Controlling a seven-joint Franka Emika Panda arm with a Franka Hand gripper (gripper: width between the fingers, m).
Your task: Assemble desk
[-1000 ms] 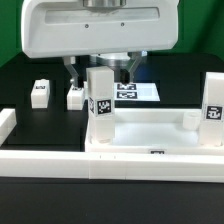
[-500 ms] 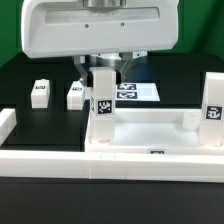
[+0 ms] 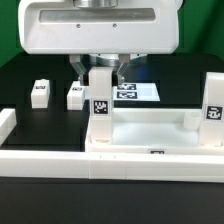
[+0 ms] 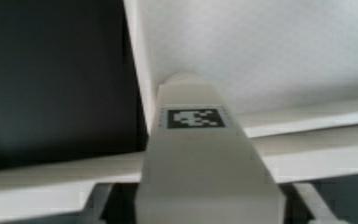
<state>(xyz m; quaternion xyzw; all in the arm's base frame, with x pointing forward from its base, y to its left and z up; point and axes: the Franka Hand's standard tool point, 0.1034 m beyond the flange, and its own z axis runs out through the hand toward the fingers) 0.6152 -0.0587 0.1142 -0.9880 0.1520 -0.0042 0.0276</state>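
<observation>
Upright, a square white plastic leg (image 3: 100, 115) with a black-and-white tag stands on the corner of the tabletop (image 3: 150, 140) at the exterior view's left. The tabletop is smooth and white, with a raised rim. The gripper (image 3: 100, 72) hangs over the leg's top, one dark finger (image 3: 80, 68) on each side. They press it. Two loose legs (image 3: 40, 92) rest on the black table behind.

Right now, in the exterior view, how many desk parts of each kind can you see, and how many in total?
Tabletop: 1
Upright legs: 2
Loose legs: 2
Total: 5
</observation>
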